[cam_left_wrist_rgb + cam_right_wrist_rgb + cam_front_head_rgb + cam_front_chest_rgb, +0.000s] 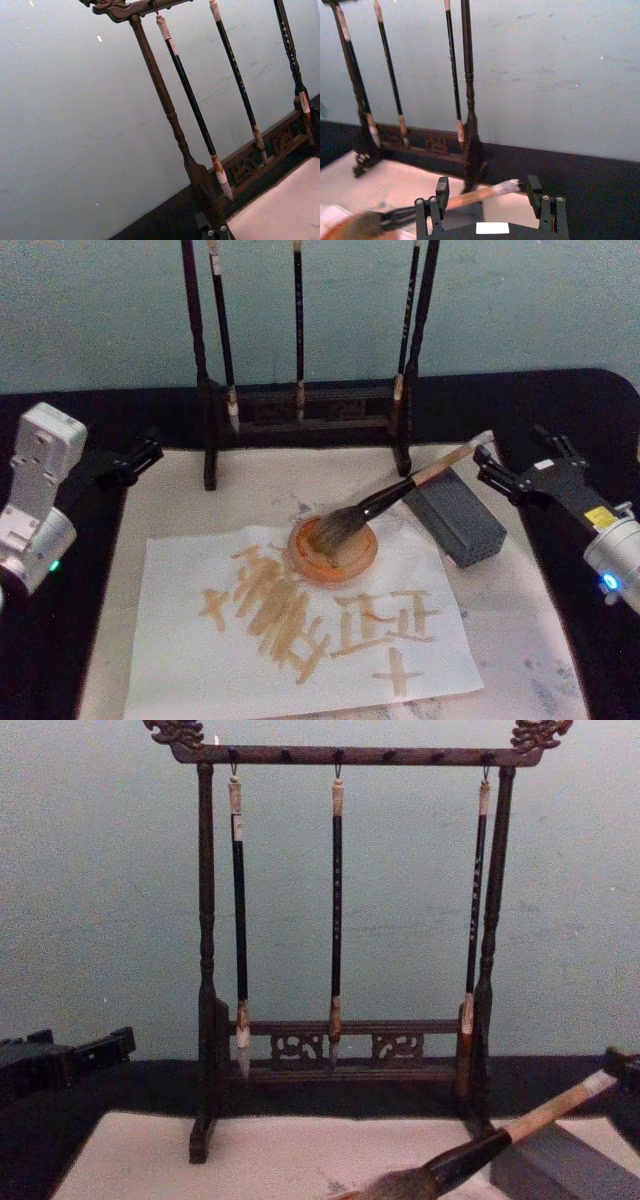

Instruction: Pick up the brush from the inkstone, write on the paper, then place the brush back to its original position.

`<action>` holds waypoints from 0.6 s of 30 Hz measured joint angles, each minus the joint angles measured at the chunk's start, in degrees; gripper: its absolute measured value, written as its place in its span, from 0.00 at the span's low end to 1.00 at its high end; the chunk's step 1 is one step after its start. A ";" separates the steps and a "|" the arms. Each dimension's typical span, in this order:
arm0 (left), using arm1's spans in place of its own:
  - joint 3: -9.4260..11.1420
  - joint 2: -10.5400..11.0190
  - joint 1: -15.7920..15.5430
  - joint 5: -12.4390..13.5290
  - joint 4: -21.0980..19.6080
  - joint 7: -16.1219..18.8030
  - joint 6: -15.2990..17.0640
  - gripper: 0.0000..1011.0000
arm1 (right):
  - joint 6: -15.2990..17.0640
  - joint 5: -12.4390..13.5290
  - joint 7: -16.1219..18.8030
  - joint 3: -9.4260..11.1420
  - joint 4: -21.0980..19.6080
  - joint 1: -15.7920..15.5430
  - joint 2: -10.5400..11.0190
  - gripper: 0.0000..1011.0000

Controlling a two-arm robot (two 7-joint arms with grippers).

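- The left gripper (135, 460) is hovering over the dark table (90, 410), left of the paper. It is open.
- The paper (200, 660) is lying flat and carrying tan strokes.
- The rack (300, 405) is standing behind the paper, with three slim brushes (298, 330) hanging from it.
- The dish (358, 562) is sitting on the paper's far edge.
- The brush (400, 490) is lying tilted, with its bristles in the dish and its handle resting on the inkstone (465, 525). The inkstone is beside the paper's far right corner.
- The right gripper (487, 466) is hovering at the brush's end cap. Its fingers are spread wide and gripping nothing.
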 joint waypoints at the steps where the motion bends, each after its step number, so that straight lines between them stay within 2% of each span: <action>1: 0.00 0.00 0.00 0.00 0.00 0.00 0.00 0.99 | 0.07 1.56 1.24 0.47 0.07 -0.27 -0.57 0.99; 3: 0.00 0.00 0.00 0.00 0.00 0.00 0.00 0.99 | 0.35 5.12 3.66 1.59 0.88 -0.60 -1.90 0.99; 5: 0.00 0.00 0.00 0.00 0.00 0.00 0.00 0.99 | 0.58 6.11 4.34 1.94 1.19 -0.66 -2.34 0.99; 7: 0.00 0.00 0.00 0.00 0.00 0.00 0.00 0.99 | 1.94 10.57 6.76 3.27 2.56 -0.73 -4.14 0.99; 10: 0.00 0.00 0.00 0.00 0.00 0.00 0.00 0.99 | 3.32 13.62 7.92 4.23 3.58 -0.75 -5.45 0.99; 11: 0.00 0.00 0.00 0.00 0.00 0.00 0.00 0.99 | 4.49 15.38 8.37 4.84 4.02 -0.82 -6.29 0.99; 14: 0.00 0.00 0.00 0.00 0.00 0.00 0.00 0.99 | 6.07 17.59 8.42 5.73 4.40 -0.97 -7.39 0.99; 18: 0.00 0.00 0.00 0.00 0.00 0.00 0.00 0.99 | 8.00 20.91 6.82 7.18 4.51 -1.37 -9.17 0.99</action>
